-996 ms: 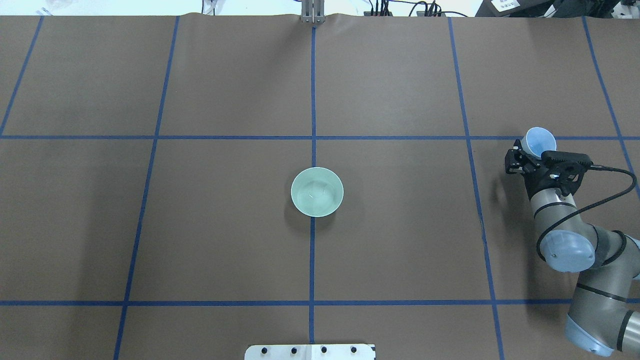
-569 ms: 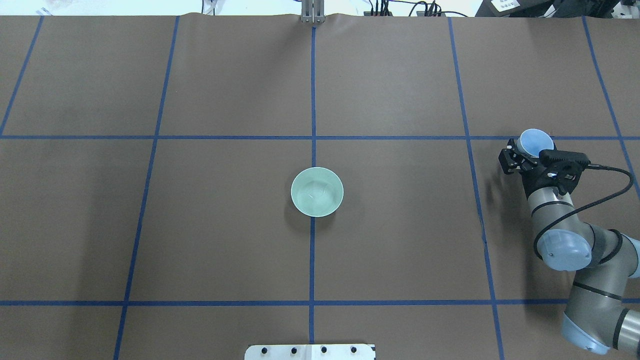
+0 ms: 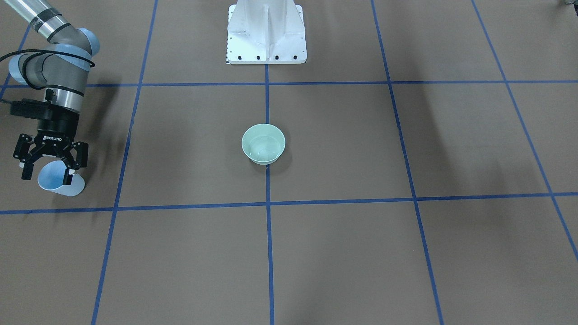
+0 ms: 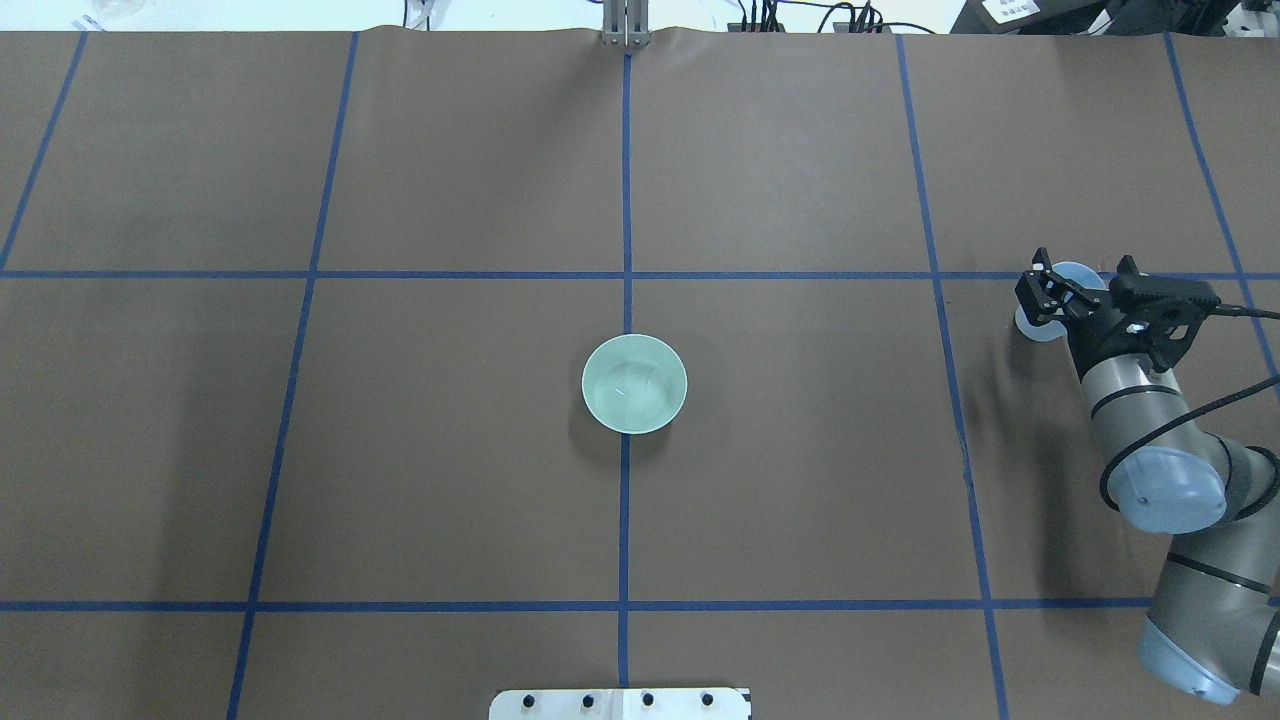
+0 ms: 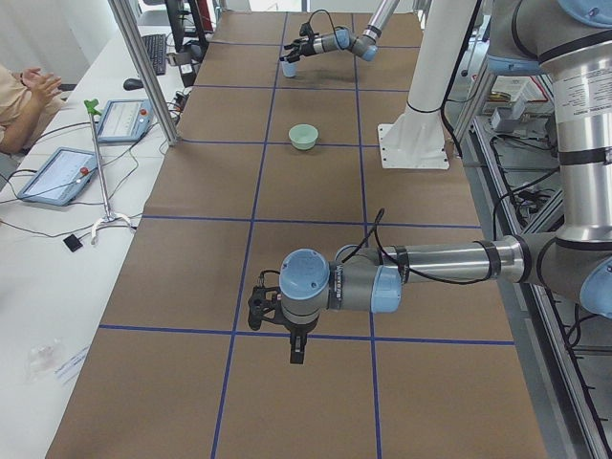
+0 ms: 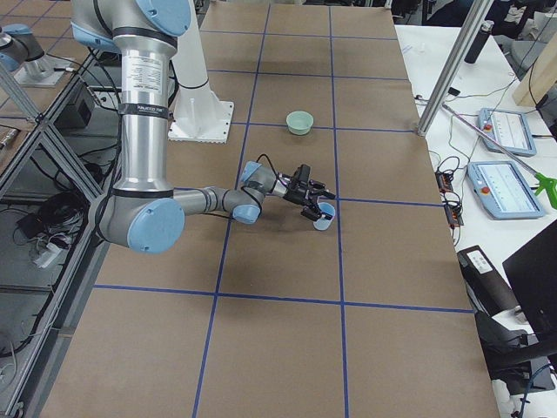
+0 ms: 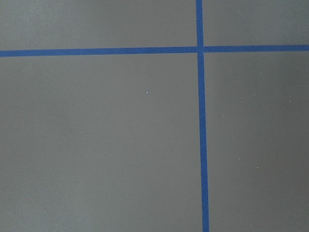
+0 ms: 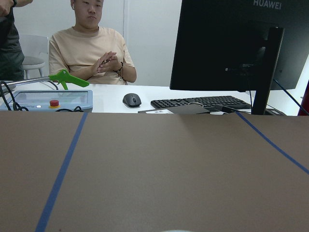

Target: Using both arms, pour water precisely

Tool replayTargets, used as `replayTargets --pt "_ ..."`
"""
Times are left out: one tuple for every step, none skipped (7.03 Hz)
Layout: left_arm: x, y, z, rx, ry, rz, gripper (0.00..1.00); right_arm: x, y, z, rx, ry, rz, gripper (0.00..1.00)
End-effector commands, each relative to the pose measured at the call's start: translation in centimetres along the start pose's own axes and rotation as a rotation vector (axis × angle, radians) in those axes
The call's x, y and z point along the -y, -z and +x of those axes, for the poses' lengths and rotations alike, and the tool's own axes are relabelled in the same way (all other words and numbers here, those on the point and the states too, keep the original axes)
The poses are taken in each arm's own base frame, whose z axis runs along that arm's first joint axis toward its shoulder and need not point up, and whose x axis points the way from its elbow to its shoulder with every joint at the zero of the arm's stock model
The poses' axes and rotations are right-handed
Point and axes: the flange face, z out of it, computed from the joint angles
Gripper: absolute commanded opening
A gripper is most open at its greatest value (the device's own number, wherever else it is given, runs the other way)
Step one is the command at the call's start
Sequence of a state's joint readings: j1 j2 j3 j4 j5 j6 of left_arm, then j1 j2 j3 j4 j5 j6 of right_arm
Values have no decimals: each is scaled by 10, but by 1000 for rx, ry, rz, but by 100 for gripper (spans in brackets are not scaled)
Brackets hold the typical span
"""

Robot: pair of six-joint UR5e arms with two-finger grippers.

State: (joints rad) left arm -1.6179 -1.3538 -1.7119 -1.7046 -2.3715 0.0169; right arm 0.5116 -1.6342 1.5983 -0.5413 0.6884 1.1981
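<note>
My right arm's gripper (image 4: 1083, 270) is at the table's right side, and its fingers stand spread wide. A light-blue cup (image 3: 61, 185) sits between and below the fingers, low at the table, and they do not press it. In the overhead view the cup (image 4: 1045, 315) is mostly hidden under the gripper. A pale green bowl (image 4: 634, 384) holding clear water stands at the table's middle, far from both grippers. My left arm's gripper (image 5: 273, 311) shows only in the exterior left view, well above the brown mat. It is open.
The white bolted pedestal (image 3: 266, 34) stands at the robot's edge of the table. Blue tape lines (image 4: 626, 200) divide the brown mat. Control tablets (image 5: 57, 172) and a seated operator (image 8: 91, 53) are beyond the far edge, with a monitor (image 8: 236, 43) there.
The right gripper has opened its fingers and risen. The blue cup, held tilted before, now sits lower beneath the fingers.
</note>
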Motion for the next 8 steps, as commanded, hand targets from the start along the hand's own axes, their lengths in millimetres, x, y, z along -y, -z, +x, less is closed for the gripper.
replayTargets --pt "2 1 1 0 5 3 100 40 -16 6 20 15 -44 100" --pt "7 5 7 -23 2 10 100 60 -30 16 57 15 -143 100" --pt "13 7 13 -47 -1 16 100 82 -43 31 98 39 -230 100" --pt "20 16 21 -49 -22 36 100 98 -52 50 129 61 -301 100" --pt "23 29 34 -50 -9 58 100 114 -60 75 154 96 -379 100" --pt "32 44 54 -53 28 87 100 131 -67 110 181 136 -493 100" --pt "47 51 73 -59 10 99 100 150 -74 151 171 182 -597 100" --pt "65 57 99 -80 -40 110 100 167 -79 189 162 284 -685 100"
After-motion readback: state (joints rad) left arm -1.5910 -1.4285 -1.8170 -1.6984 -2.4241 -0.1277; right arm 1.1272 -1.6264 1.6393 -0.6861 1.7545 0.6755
